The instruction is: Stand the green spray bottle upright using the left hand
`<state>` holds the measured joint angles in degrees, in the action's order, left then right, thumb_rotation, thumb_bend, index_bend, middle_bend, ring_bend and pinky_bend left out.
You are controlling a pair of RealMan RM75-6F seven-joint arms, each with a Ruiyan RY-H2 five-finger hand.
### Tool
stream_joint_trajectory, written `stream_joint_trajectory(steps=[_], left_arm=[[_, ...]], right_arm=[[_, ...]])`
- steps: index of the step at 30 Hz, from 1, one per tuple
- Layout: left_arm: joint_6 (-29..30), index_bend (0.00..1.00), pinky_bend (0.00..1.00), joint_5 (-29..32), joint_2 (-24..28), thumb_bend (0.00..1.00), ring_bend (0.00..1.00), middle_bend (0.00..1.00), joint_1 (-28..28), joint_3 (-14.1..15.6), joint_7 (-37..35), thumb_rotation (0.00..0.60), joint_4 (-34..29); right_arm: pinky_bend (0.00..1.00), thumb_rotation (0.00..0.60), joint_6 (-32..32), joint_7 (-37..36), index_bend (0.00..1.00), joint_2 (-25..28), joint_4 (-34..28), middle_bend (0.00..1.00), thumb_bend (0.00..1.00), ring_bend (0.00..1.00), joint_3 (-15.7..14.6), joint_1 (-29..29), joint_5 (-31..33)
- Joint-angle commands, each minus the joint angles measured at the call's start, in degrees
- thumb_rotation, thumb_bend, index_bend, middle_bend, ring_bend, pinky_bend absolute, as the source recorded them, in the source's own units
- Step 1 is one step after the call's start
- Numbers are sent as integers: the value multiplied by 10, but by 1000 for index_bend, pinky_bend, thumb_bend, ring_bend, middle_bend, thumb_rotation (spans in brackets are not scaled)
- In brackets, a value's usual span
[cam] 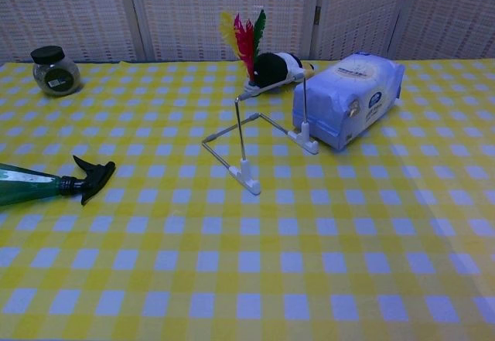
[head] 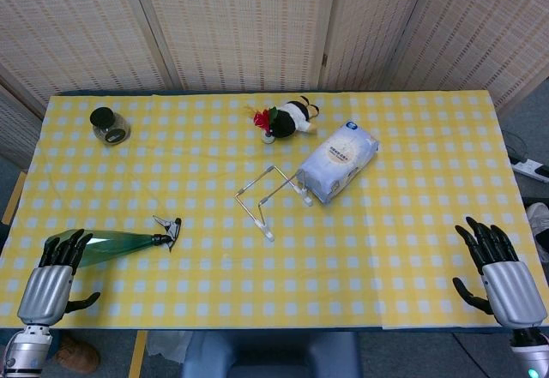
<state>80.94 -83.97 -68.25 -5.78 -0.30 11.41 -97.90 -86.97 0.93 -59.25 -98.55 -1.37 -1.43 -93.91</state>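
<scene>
The green spray bottle (head: 120, 244) lies on its side on the yellow checked cloth near the front left, its black trigger head (head: 169, 230) pointing right. The chest view shows the spray bottle (cam: 27, 185) at the left edge, flat on the cloth. My left hand (head: 53, 279) hovers at the bottle's base end, fingers spread above it, holding nothing. My right hand (head: 499, 268) is at the front right corner, fingers apart and empty. Neither hand appears in the chest view.
A wire rack (head: 268, 196) stands mid-table beside a white wipes pack (head: 338, 160). A black-and-white toy with feathers (head: 286, 119) lies behind them. A dark-lidded glass jar (head: 109, 126) sits at the far left. The table's front edge (head: 257, 327) runs near both hands.
</scene>
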Motion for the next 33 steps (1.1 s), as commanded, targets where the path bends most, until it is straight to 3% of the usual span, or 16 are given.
stream_joint_trajectory(steps=[1, 9, 14, 16, 18, 19, 21, 23, 26, 33], left_arm=[[-6, 9, 37, 3, 0, 180, 123, 75, -3, -1, -7, 600, 4], [-13, 2, 66, -12, -7, 228, 127, 75, -10, 3, -15, 600, 17], [-6, 4, 211, -25, -15, 256, 218, 103, -11, 5, -15, 600, 28], [18, 1, 323, -43, -25, 256, 376, 235, -8, 2, -10, 600, 36], [61, 1, 464, -74, -47, 256, 539, 445, -2, -5, -8, 600, 56], [95, 17, 597, -93, -68, 256, 668, 616, 3, -13, -4, 600, 77], [131, 69, 779, -117, -97, 255, 840, 827, 7, -18, 4, 600, 106], [159, 165, 903, -136, -127, 255, 948, 949, 7, -25, 1, 600, 135], [175, 271, 994, -148, -159, 256, 1000, 1000, 5, -27, -15, 600, 165], [159, 300, 972, -144, -158, 256, 991, 1000, -1, -22, -32, 600, 179]], right_arm=[[0, 600, 4, 3, 0, 0, -2, 0, 351, 0, -2, -1, -2], [0, 600, 4, 0, 0, 3, -4, 0, 352, 0, -4, 0, -3], [0, 600, 2, -3, 0, 5, -6, 0, 352, 0, -5, 0, -7], [0, 600, 0, -6, 0, 6, -6, 0, 352, 0, -4, 1, -8], [0, 600, -2, -7, 0, 7, -7, 0, 352, 0, -5, 2, -9], [0, 600, -3, -10, 0, 8, -8, 0, 351, 0, -5, 2, -10], [0, 600, -7, -13, 0, 10, -8, 0, 351, 0, -6, 3, -14], [0, 600, -13, -18, 0, 11, -6, 0, 351, 0, -7, 5, -20], [0, 600, -17, -25, 0, 13, -4, 0, 352, 0, -8, 7, -23], [0, 600, -13, -25, 0, 14, -4, 0, 352, 0, -8, 6, -22]])
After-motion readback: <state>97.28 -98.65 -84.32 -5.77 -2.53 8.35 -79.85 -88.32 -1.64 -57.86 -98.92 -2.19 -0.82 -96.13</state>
